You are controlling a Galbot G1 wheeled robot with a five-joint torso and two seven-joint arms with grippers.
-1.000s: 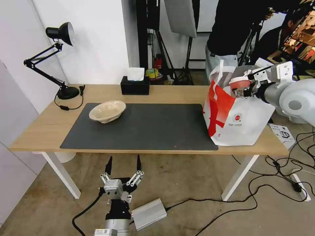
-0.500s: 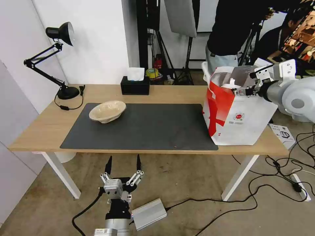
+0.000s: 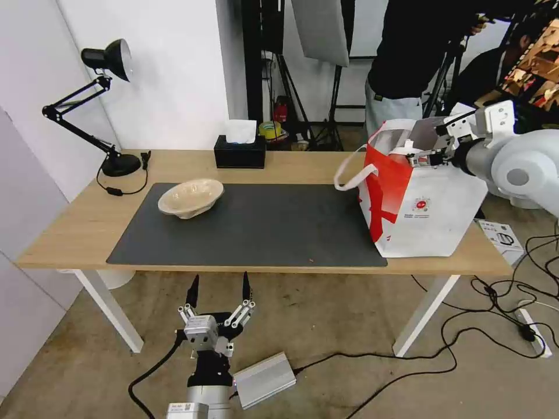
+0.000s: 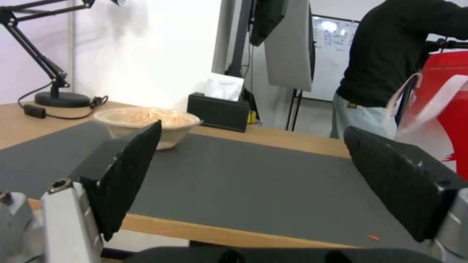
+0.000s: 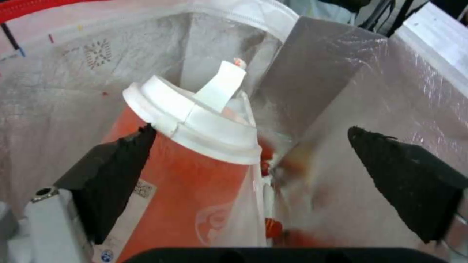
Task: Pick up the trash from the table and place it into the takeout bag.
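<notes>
red cup [image 5: 195, 160]: red drink cup with a white lid, a white tab sticking up off the lid, small print low on the side. It's tilted over inside the bag, leaning on the foil lining.
takeout bag [image 3: 431, 215]: big white tote, red side panel, little round logo on the front, silver foil inside. Stands at the right end of the bench [image 3: 70, 227], one white strap handle flopped out toward the mat [image 3: 256, 224].
right gripper [image 3: 428, 157]: up at the mouth of the bag, jaws spread wide. In the right wrist view the cup sits just beside one finger [image 5: 112, 171], with the other finger well apart from it, so it's not pinching the cup.
pulp bowl [image 3: 191, 198]: shallow beige bowl, slightly tipped, on the far left corner of the mat, well apart from the bag.
left gripper [image 3: 218, 291]: hanging in front of the bench edge, above the height of the top, jaws wide, holding nothing. The bowl is beyond it.
other stuff: black tissue box [image 3: 239, 152] at the back edge, black desk lamp [image 3: 99, 105] at the back left.
</notes>
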